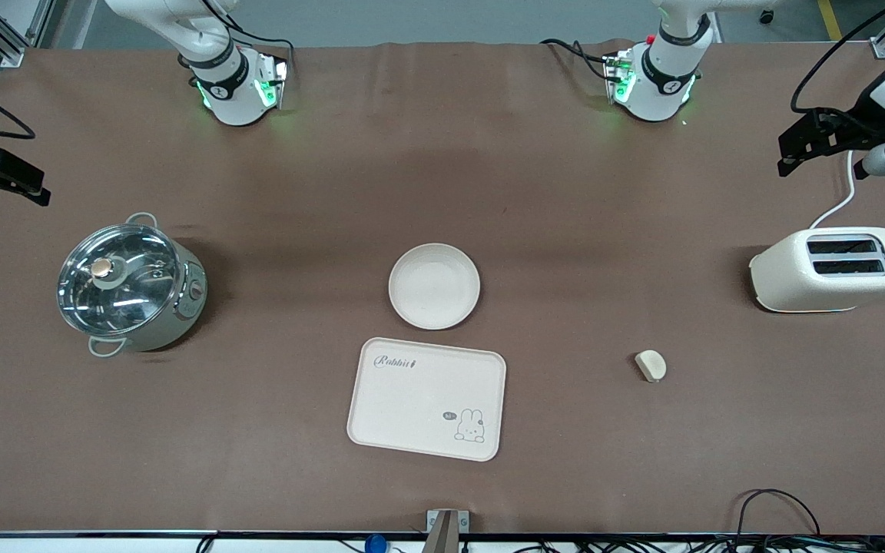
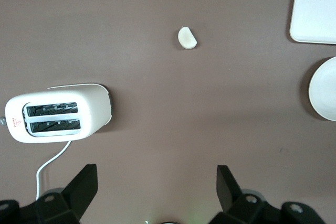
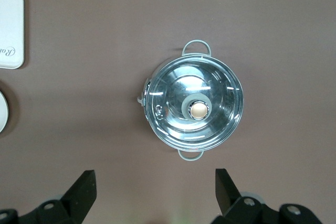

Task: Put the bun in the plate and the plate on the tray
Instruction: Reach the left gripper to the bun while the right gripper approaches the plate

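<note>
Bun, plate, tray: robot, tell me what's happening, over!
Left gripper open above toaster; right gripper open above pot. Bun on table, plate empty beside tray. Nothing blocking.

Bare counter ringed the bun; the toaster stood well apart at its two o'clock, the tray at nine.

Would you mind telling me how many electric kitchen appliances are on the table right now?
2. The toaster stands at the left arm's end of the table, and the lidded electric pot at the right arm's end. Nothing suggests another is hidden.
</note>
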`<state>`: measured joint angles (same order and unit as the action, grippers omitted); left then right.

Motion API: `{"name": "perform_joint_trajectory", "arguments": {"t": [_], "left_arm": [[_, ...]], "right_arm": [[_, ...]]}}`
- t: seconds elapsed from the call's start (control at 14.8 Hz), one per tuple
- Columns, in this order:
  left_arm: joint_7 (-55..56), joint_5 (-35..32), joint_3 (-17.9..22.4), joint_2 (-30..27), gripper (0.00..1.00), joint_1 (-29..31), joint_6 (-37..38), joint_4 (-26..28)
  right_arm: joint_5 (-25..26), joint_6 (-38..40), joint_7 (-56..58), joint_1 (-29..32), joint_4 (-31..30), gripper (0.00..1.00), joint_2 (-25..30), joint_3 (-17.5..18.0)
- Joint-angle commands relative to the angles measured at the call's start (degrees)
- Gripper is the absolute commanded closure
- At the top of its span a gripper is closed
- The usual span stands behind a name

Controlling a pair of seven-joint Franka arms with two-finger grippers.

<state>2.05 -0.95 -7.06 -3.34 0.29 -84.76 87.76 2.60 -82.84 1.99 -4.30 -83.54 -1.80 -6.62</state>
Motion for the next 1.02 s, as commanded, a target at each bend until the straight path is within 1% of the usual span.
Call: {"name": "perform_joint_trajectory", "arguments": {"t": [0.0,0.07,0.27,0.34,0.47,0.54,0.68,0.81,0.95], "left_arm": [[-0.73,0.42,-0.59,0.95,0.00,1.03,0.74,-0.84],[-0.64,0.25,-0.50,1.92,0.00,0.95,0.74,-2.06],[0.06,0.42,-0.33,7.62,0.00,0.95,0.30,-4.44],[0.41,0.16,-0.24,9.82,0.00,0.51,-0.66,-4.79],[6.53,-0.02,-0.32,14.30,0.00,0.24,-7.13,-4.27],[11.01,-0.19,-0.59,16.93,0.00,0.07,-9.52,-4.01],[17.61,-0.28,-0.59,22.20,0.00,-0.46,-14.52,-3.66],[21.14,-0.37,-0.59,26.87,0.00,-0.72,-21.02,-2.34],[24.57,-0.37,-0.59,31.70,0.00,-0.81,-27.79,-1.20]], "right_arm": [[-0.14,0.14,0.20,0.26,0.31,0.00,0.13,0.20],[-0.14,0.05,0.20,0.26,0.31,0.00,0.13,0.20],[-0.67,-1.00,0.20,0.17,0.14,0.00,-0.05,0.29],[-2.32,-1.61,-0.06,0.08,-0.30,0.00,-0.13,0.29],[-4.36,-4.42,-0.76,-1.23,-2.75,0.00,-0.49,0.64],[-4.71,-6.87,-1.55,-2.45,-5.64,0.00,-0.57,0.64],[-7.25,-13.19,-2.25,-3.08,-12.22,0.00,-0.66,0.64],[-11.46,-19.25,-2.26,-4.04,-18.38,0.00,-1.71,0.64],[-15.07,-27.59,-2.26,-6.15,-25.58,0.00,-2.24,0.64]]}}
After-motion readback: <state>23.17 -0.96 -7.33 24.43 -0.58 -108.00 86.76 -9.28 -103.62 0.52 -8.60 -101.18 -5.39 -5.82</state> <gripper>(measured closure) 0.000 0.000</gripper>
